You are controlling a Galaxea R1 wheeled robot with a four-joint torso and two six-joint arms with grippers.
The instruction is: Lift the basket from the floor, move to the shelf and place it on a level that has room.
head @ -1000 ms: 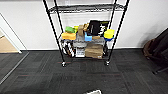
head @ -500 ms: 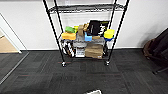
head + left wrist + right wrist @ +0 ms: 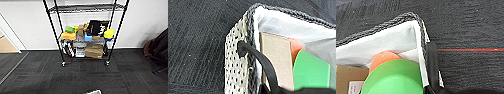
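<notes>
Over carpet (image 3: pixel 195 45): one basket (image 3: pixel 235 70), one green piece (image 3: pixel 394 77), one orange (image 3: pixel 382 58).

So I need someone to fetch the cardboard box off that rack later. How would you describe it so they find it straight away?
Go to the black wire shelf against the white wall and look at its lowest tier, just above the carpet. The brown cardboard box sits on the right half of that tier, beside a white item. It is the plain tan one; the coloured blocks sit on the tier above.
</notes>
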